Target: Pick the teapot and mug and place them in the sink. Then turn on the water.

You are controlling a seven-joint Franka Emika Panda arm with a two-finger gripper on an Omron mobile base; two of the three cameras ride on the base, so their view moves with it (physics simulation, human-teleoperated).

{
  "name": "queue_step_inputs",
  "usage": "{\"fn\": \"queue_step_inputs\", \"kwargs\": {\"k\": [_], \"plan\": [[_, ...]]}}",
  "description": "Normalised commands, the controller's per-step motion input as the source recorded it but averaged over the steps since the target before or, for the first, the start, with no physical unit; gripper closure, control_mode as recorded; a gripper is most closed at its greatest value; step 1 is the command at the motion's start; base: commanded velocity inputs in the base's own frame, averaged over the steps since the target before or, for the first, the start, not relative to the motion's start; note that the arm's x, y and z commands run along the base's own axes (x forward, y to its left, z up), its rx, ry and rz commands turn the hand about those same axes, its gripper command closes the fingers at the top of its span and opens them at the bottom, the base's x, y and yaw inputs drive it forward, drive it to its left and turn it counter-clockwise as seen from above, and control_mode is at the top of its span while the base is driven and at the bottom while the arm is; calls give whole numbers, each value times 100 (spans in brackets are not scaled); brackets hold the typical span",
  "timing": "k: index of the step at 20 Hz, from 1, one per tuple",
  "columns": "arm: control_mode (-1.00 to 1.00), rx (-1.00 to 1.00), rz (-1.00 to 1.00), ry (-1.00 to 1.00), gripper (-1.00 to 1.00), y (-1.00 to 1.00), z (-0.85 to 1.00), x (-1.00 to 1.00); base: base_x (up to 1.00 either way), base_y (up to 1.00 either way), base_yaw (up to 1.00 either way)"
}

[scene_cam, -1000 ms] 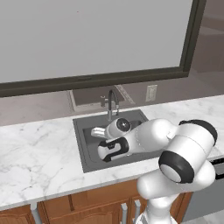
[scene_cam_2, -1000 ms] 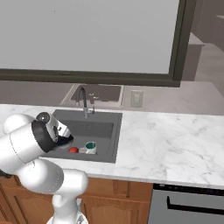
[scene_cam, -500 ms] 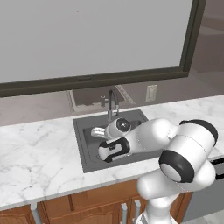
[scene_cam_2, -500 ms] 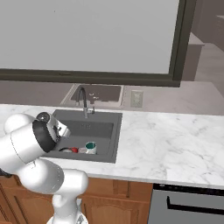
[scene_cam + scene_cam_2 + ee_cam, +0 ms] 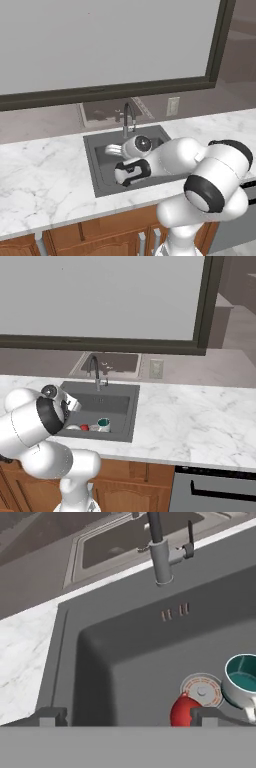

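Note:
The dark grey sink (image 5: 125, 652) holds both items. On its floor lies the teapot (image 5: 185, 709), its red patch just inside my right fingertip (image 5: 205, 714). The mug (image 5: 243, 681) stands to the teapot's right, its teal inside facing up. My gripper (image 5: 127, 717) hangs low in the basin, open, with nothing between its fingers. In the right base view the teapot (image 5: 82, 427) and mug (image 5: 103, 424) sit at the front of the sink (image 5: 125, 406). My hand (image 5: 131, 172) reaches down into the sink (image 5: 92, 150). The tap (image 5: 160, 552) stands at the back rim. The water is out of view.
White marble counter (image 5: 45, 175) runs on both sides of the basin. A large dark-framed window (image 5: 100, 45) fills the wall behind, with a wall outlet (image 5: 173, 106) to the tap's right. Wooden cabinets (image 5: 125, 481) and a dishwasher front (image 5: 215, 488) sit below the counter.
My gripper has gone from shut to open down in the sink. The arm and the mug have hardly moved, but the teapot has rolled over onto the sink floor.

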Motion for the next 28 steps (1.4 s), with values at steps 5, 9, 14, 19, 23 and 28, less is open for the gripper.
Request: {"fn": "queue_step_inputs", "kwargs": {"k": [5,9,14,19,23,28], "plan": [[-100,0,0,-6,-100,-27,7,-10,0,0,0],[-100,2,4,-13,-100,-65,0,-34,0,0,0],[-100,4,5,-13,-100,-72,1,-10,0,0,0],[-100,3,9,-7,-100,-71,8,0,0,0,0],[-100,0,11,-5,-100,-68,0,0,0,0,0],[-100,0,15,-5,-100,-71,0,7,0,0,0]]}}
